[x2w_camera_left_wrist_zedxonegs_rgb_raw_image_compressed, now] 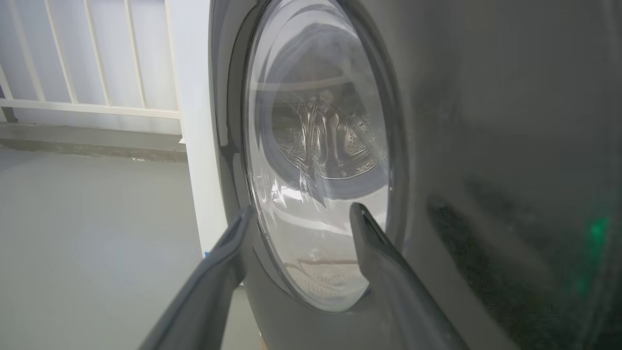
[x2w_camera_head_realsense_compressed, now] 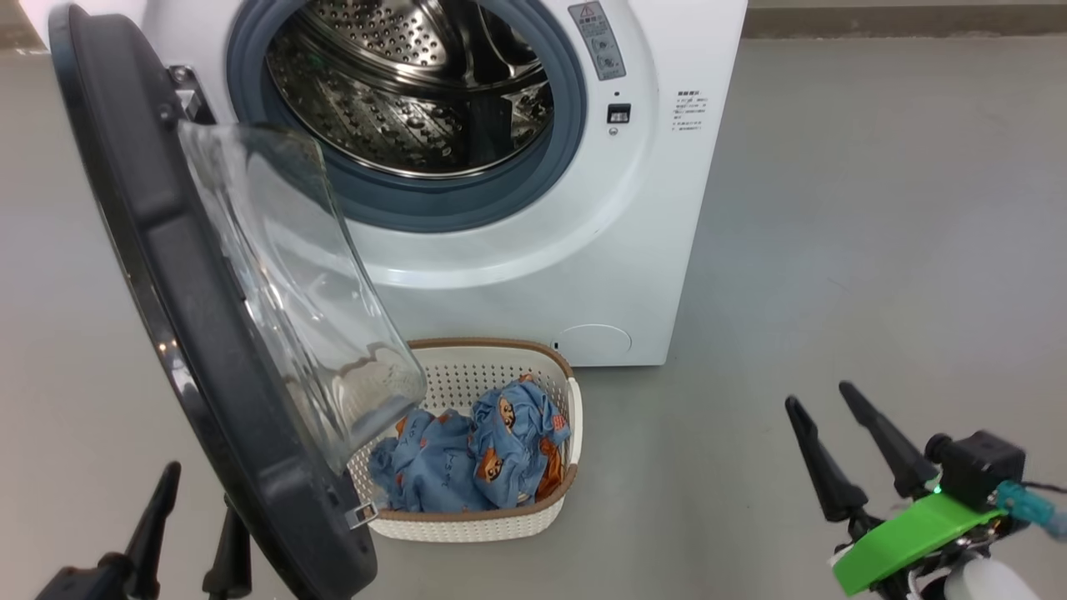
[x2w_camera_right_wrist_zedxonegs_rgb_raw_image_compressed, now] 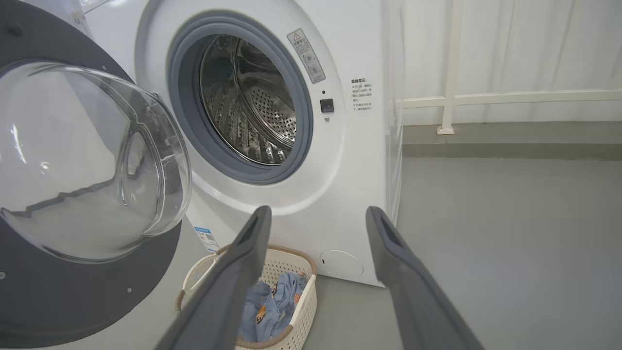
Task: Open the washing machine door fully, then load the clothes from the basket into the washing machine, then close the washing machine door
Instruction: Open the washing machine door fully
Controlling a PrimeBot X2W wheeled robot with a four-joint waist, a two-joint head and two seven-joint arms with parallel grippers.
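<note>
The washing machine (x2w_camera_head_realsense_compressed: pixel 658 217) stands with its steel drum (x2w_camera_head_realsense_compressed: pixel 417 92) exposed. The washing machine door (x2w_camera_head_realsense_compressed: pixel 167 250) hangs open to the left, its clear glass bowl (x2w_camera_head_realsense_compressed: pixel 283 275) jutting over the basket (x2w_camera_head_realsense_compressed: pixel 467 525). The clothes (x2w_camera_head_realsense_compressed: pixel 475 458), blue with orange bears, lie bunched in the basket on the floor before the machine. My left gripper (x2w_camera_head_realsense_compressed: pixel 200 492) is open at the lower left, just outside the door's black rim (x2w_camera_left_wrist_zedxonegs_rgb_raw_image_compressed: pixel 486 146). My right gripper (x2w_camera_head_realsense_compressed: pixel 819 396) is open over the floor, right of the basket, holding nothing. The right wrist view looks past the right gripper (x2w_camera_right_wrist_zedxonegs_rgb_raw_image_compressed: pixel 319 209) at the basket (x2w_camera_right_wrist_zedxonegs_rgb_raw_image_compressed: pixel 303 301).
Grey floor (x2w_camera_head_realsense_compressed: pixel 875 250) spreads to the right of the machine. A white railing (x2w_camera_right_wrist_zedxonegs_rgb_raw_image_compressed: pixel 486 99) on a low curb runs behind it. The open door stands between my left arm and the basket.
</note>
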